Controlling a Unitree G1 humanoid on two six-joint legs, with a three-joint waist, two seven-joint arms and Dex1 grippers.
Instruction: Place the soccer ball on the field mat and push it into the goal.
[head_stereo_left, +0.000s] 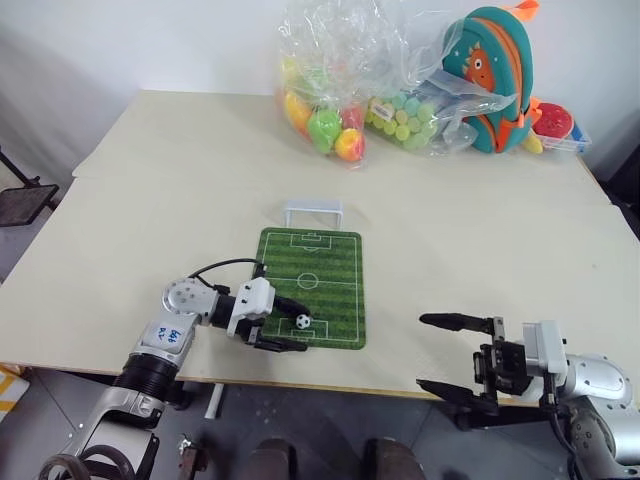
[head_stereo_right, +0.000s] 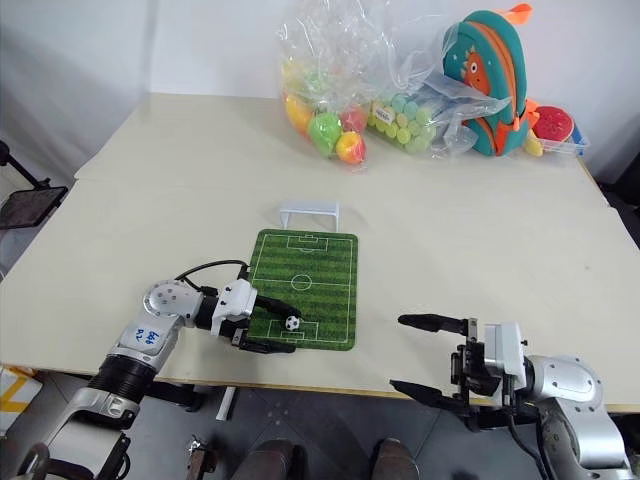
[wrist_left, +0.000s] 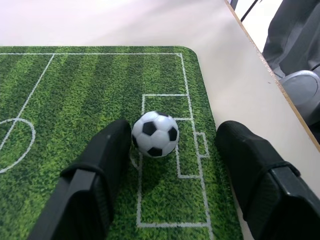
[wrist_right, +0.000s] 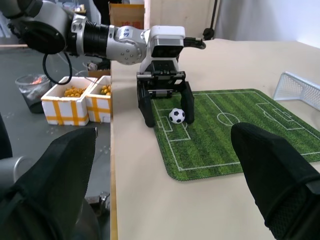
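One soccer ball (wrist_left: 155, 134) between left gripper (wrist_left: 170, 172) fingers

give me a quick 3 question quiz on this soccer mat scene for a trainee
1. True or false: the soccer ball lies on the field mat.
2. The left gripper is: A) shut on the ball, B) open around it, C) above the goal.
3. The goal stands at which end of the mat, the near or the far?

Key: 1 true. 2 B, one finger touches the ball, the other stands apart. 3 the far end, towards the bags of coloured balls.
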